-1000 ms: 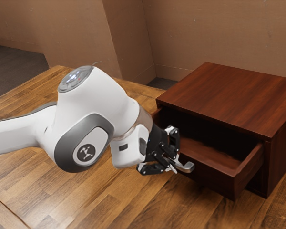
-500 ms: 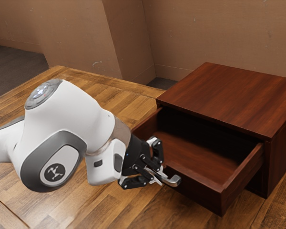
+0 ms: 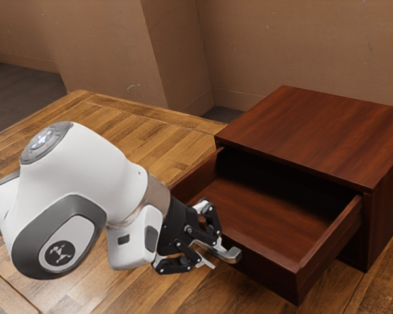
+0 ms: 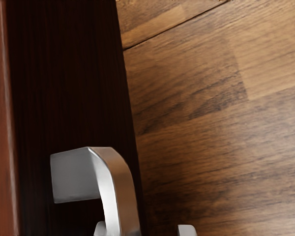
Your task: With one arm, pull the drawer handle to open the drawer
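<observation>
The dark wooden cabinet (image 3: 321, 131) stands at the exterior view's right, and its drawer (image 3: 327, 243) is pulled far out toward the arm, its inside bare. A silver handle (image 3: 228, 253) sticks out of the drawer's front. My black gripper (image 3: 202, 241) is open around that handle, one finger behind it and one in front. In the wrist view the handle (image 4: 110, 184) curves off the dark drawer front (image 4: 64, 73) just ahead of my hand, with the fingertips (image 4: 186, 229) on either side of it.
The cabinet rests on a wooden plank table (image 3: 137, 137) that runs on toward the exterior view's left and front. Plain brown walls stand behind it. My white arm (image 3: 72, 196) lies low over the table in front of the drawer.
My arm has drawn back toward the exterior view's lower left with the handle hooked by one finger. The drawer has slid farther out of the cabinet over both steps.
</observation>
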